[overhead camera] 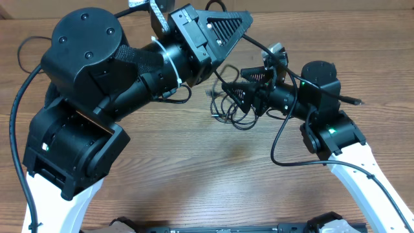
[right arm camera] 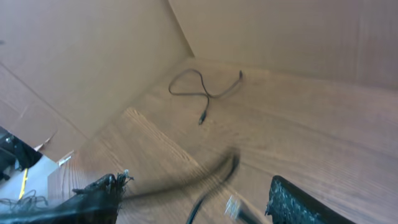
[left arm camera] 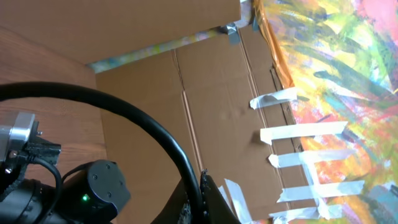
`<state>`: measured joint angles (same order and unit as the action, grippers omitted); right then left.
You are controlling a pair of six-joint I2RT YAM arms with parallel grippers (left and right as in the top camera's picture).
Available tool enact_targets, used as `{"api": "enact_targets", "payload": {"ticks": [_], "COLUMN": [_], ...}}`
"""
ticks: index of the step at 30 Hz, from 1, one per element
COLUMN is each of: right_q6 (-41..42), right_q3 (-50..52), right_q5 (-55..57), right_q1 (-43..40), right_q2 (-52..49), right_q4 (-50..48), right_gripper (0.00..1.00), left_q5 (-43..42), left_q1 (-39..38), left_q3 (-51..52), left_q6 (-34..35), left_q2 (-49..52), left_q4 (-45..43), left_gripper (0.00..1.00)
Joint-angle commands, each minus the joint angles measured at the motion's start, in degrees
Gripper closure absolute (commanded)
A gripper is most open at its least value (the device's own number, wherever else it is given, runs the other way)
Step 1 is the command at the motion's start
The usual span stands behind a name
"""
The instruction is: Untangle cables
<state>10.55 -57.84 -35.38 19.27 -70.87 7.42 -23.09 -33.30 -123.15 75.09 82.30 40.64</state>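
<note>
Cables (overhead camera: pixel 228 107) are noted tangled on the table (overhead camera: pixel 194 175) right of centre, at the right claw (right arm camera: pixel 198 186), which is spread open with a blurred strand loose between its jaws; the left claw (overhead camera: pixel 240 21) is shut, at the far side; a knot drawn tighter by one tugged strand is judged the risk.

Matt wood-grain table (overhead camera: pixel 194 168), plain brown cardboard walls (right arm camera: pixel 298 31), matt black cables (right arm camera: pixel 208 97).

No writing, label, brand, number or sign is legible in any of the views.
</note>
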Motion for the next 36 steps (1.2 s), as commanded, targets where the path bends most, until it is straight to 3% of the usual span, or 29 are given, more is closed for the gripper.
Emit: {"api": "enact_targets", "payload": {"ticks": [1,9,10,13,21,30,34,36], "right_q6": [-1.9,-1.8,-1.6,-0.7,2.3,4.4,4.1,3.3], "right_q3": [-1.1,-1.1,-1.1,-1.1,-1.1,-1.1,-1.1,-1.1], "right_q5": [-0.9,-0.3,-0.3,-1.4,-4.3,-9.0,2.1,8.2], "right_q1": [0.3,0.3,0.3,0.3,0.9,1.0,0.9,0.9], "right_q2": [0.0,-0.8,-0.8,-0.8,-0.8,-0.3,-0.1,-0.1], "right_q4": [-4.9,-12.0,-11.9,-12.0,-13.8,-11.6,-6.2,-3.1], "right_gripper": [0.25,0.28,0.33,0.60,0.96,0.96,0.95,0.90], "left_q5": [-0.1,-0.9,-0.9,-0.6,1.5,5.7,5.7,5.7], "left_q1": [-0.1,-0.1,-0.1,-0.1,-0.1,-0.1,-0.1,-0.1], "left_q3": [-0.8,-0.8,-0.8,-0.8,-0.8,-0.8,-0.8,-0.8], "left_q6": [2.1,3.8,3.8,3.8,3.8,3.8,3.7,3.7], "left_q2": [-1.1,-1.1,-1.1,-1.1,-1.1,-1.0,-1.0,-1.0], "left_q4": [-0.3,-0.2,-0.2,-0.2,-0.2,-0.2,-0.1,0.2], "left_gripper": [0.96,0.96,0.96,0.96,0.96,0.96,0.96,0.96]}}
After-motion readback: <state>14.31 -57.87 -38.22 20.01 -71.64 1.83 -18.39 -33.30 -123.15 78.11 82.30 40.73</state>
